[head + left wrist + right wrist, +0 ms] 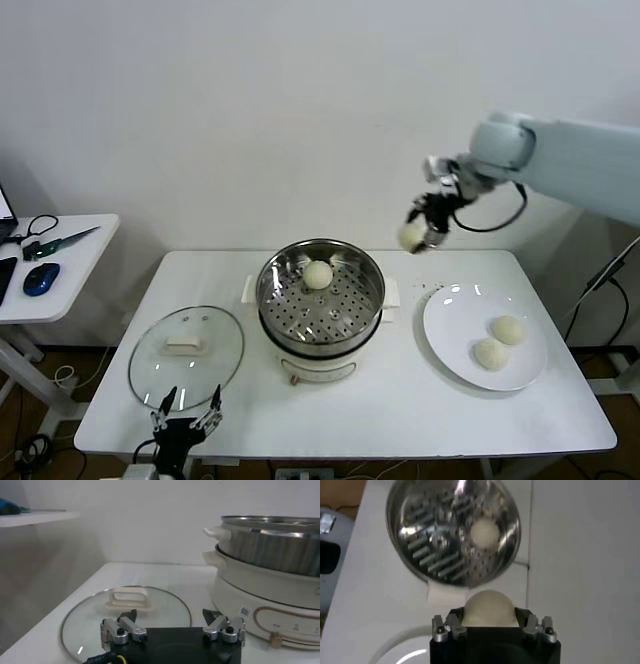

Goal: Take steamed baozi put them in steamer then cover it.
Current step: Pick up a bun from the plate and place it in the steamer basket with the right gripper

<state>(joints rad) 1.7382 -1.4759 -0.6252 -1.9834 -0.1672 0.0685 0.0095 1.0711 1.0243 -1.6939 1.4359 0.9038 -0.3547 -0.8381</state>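
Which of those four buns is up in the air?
The baozi in the right gripper; one lies in the steamer, two on the plate.

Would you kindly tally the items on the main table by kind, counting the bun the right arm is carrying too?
Baozi: 4 — one in the steamer, two on the plate, one held by the right gripper.
Steamer: 1
Glass cover: 1
White plate: 1
Total: 7

from the head we look down on the table (400, 420); our left wrist sits low, our right wrist perhaps overhead, both seeing the steamer (320, 290).
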